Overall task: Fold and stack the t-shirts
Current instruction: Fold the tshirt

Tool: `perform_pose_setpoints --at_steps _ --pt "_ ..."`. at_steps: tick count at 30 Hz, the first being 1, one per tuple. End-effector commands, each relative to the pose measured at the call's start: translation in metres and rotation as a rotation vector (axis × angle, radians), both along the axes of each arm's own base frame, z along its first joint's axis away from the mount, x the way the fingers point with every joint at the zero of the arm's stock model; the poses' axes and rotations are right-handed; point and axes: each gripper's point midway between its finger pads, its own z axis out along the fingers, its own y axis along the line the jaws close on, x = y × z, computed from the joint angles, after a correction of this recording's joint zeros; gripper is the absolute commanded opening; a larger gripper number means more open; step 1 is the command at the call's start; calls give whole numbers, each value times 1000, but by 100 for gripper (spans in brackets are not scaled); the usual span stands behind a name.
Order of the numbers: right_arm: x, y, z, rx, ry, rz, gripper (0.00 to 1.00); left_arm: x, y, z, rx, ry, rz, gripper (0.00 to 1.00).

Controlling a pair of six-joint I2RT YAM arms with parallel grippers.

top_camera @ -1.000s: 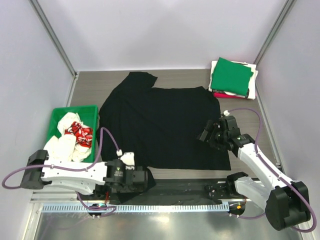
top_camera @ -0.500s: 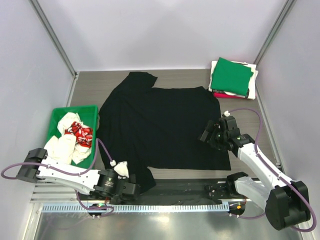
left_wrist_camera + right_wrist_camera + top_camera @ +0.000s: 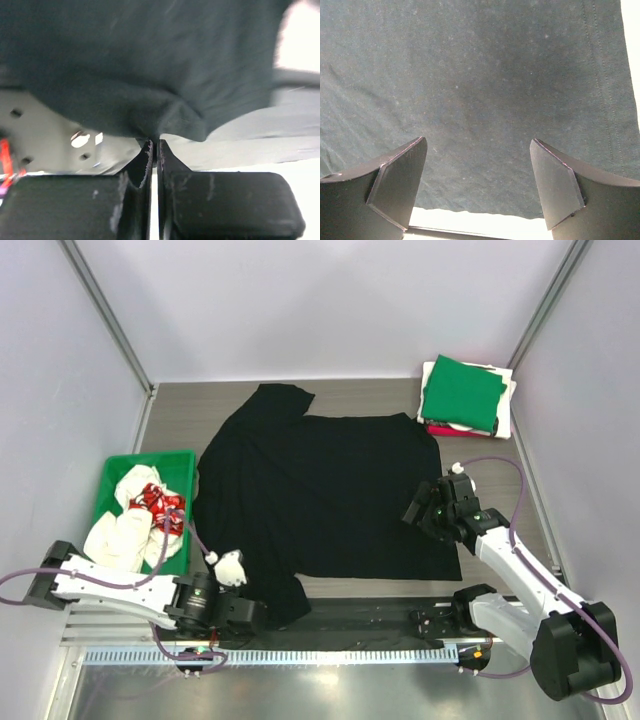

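Fingers [image 3: 142, 167] of the left gripper [image 3: 154, 150] pinch the black t-shirt [image 3: 320, 490] at 7 o'clock, a grip seen only from the left wrist.
The right gripper [image 3: 420, 512] gapes wide over its 3 o'clock edge. The shirt's long axis runs 9 to 3 o'clock, one sleeve toward 12. The green tray [image 3: 178, 468] at 9 o'clock holds white and red cloths [image 3: 140, 520]. A green t-shirt [image 3: 460, 390] tops the 1 o'clock stack [image 3: 506, 412].

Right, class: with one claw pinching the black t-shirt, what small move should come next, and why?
Probably lower the right claw and close it on the right edge of the black t-shirt: that claw's jaws stand open above the cloth, while the left claw is shut on the near-left corner.
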Motion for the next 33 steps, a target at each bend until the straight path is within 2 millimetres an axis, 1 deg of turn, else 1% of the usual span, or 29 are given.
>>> perform_pose_setpoints --at_steps 1,4,5,6,8,9,10,11,12,13,14,15,17,18,20,22,23,24,25,26,27,28,29,30,32,33 --pt "8 -3 7 -12 -38 -24 90 41 -12 24 -143 -163 153 0" --pt "9 0 6 1 -38 -20 89 50 -16 37 -129 -225 141 0" --pt "9 0 5 0 -33 -20 89 52 -20 45 -120 -241 122 0" --pt "10 0 6 -1 -37 -20 89 55 -21 43 -64 -261 113 0" --pt "11 0 7 1 -39 -19 89 61 -28 52 -6 -302 53 0" --pt "11 0 8 1 -41 -21 89 70 -26 50 67 -315 55 0" --pt "11 1 8 4 -42 -22 89 75 -28 51 102 -324 37 0" --pt "11 0 8 4 -42 -25 88 81 -35 60 104 -332 29 0" --pt "10 0 8 6 -43 -26 88 92 -34 60 161 -348 -7 0" --pt "10 0 9 7 -44 -25 88 98 -37 64 168 -354 -15 0" --pt "9 0 10 5 -41 -26 88 105 -41 72 165 -364 -23 0" --pt "9 0 11 4 -47 -22 88 116 -39 76 183 -375 -28 0" --pt "5 -3 13 -7 -41 -21 88 126 -36 86 186 -387 -23 0" --pt "4 -5 14 -17 -41 -23 88 133 -29 89 199 -388 2 0" --pt "1 -14 14 -55 -33 -51 88 138 -20 97 190 -399 7 0" --pt "0 -18 13 -54 -25 -109 87 139 -12 98 173 -389 28 0" --pt "-5 -29 10 -95 -10 -160 87 137 -7 95 158 -386 33 0" --pt "-5 -33 11 -100 -14 -191 87 135 -6 93 136 -372 42 0" --pt "-9 -37 5 -103 -5 -218 86 133 -3 91 134 -365 46 0" --pt "-10 -38 8 -83 -29 -254 86 131 2 86 124 -361 60 0" --pt "-11 -39 6 -78 -33 -269 86 131 4 84 125 -357 65 0" --pt "-14 -38 -1 -70 -21 -264 86 130 8 82 129 -356 72 0" --pt "-12 -34 -5 -63 -21 -248 86 130 11 78 133 -353 75 0" --pt "-13 -25 -10 -30 4 -208 86 131 14 80 125 -358 86 0" --pt "-10 -17 -24 -18 44 -171 85 132 16 78 131 -358 71 0" --pt "-9 -12 -27 -6 56 -151 85 136 17 79 123 -362 83 0"
